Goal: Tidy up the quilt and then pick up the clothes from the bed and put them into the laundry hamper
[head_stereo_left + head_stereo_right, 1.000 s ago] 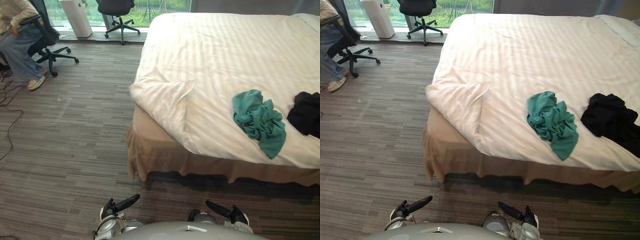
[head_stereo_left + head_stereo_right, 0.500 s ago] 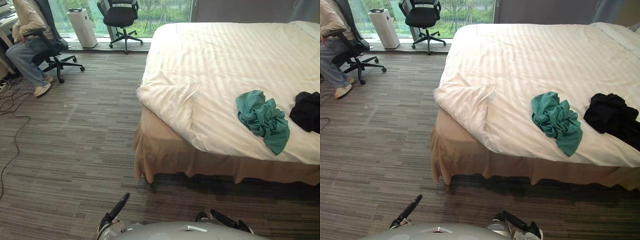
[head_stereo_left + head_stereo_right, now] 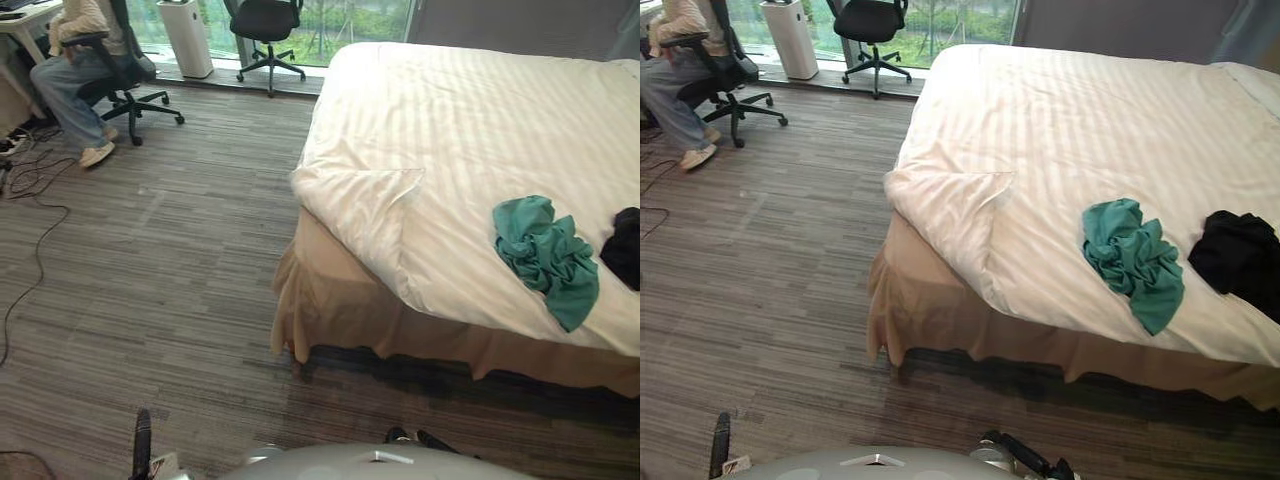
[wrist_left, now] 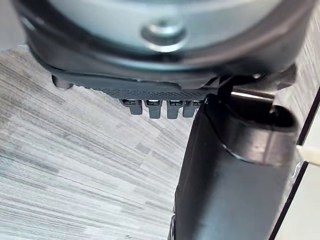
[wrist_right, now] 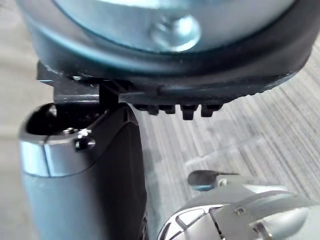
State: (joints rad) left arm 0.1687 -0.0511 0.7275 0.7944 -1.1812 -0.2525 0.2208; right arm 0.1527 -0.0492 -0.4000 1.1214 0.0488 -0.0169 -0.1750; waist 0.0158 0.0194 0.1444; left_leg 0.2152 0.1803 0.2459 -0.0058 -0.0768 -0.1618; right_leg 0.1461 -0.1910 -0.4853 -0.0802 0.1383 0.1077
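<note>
A white striped quilt [image 3: 480, 130] covers the bed, and its near left corner [image 3: 360, 195] is folded back on itself. On the quilt near the front edge lies a crumpled teal garment [image 3: 545, 255]. To its right is a black garment [image 3: 1240, 255]. My left hand [image 3: 142, 445] hangs low over the floor, far short of the bed, with its fingers straight and holding nothing. Just as low, my right hand [image 3: 1025, 458] is open and empty too. Both wrist views show carpet past the left thumb [image 4: 225, 175] and the right thumb [image 5: 95, 175].
A tan bed skirt [image 3: 340, 320] hangs to the carpet. At the far left a person [image 3: 80, 70] sits on an office chair. A second black chair [image 3: 265, 25] and a white appliance [image 3: 190, 35] stand by the window. Cables [image 3: 30, 200] lie on the floor there.
The camera has shifted, so the bed shows further right. Both hands have dropped toward the bottom edge, and the left one has swung out to the left. The clothes and quilt lie unchanged.
</note>
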